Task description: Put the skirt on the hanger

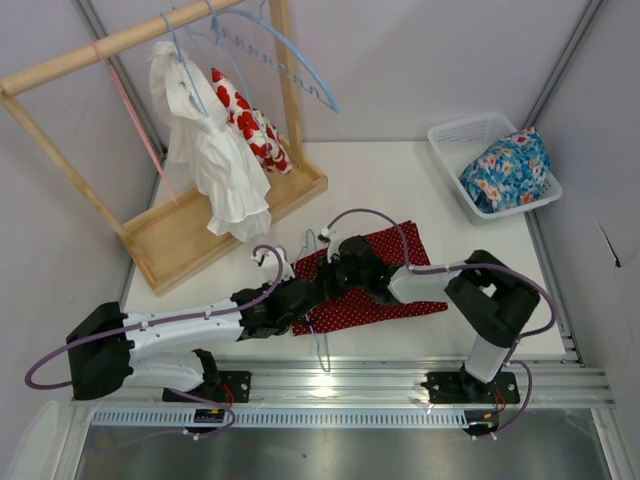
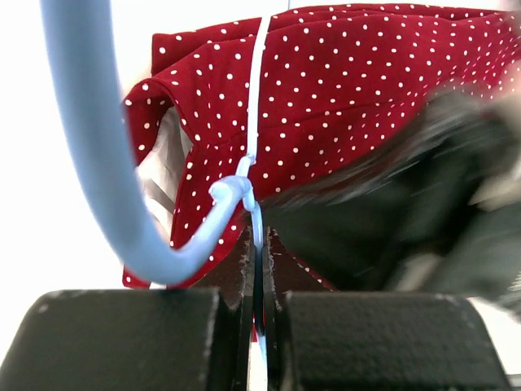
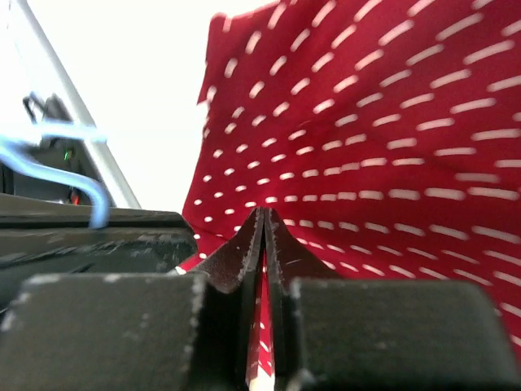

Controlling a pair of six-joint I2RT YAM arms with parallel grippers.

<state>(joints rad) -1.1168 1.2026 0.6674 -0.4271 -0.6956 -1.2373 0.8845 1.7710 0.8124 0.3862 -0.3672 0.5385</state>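
Pinching hanger, skirt on white table; grey walls.

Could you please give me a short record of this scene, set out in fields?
skirt: lying on the table, under both grippers
hanger: across the skirt
left gripper: shut on the hanger's thin bar
right gripper: shut, empty, over skirt fabric
rack: far left, white garment hanging
basket: far right, holding blue floral garment
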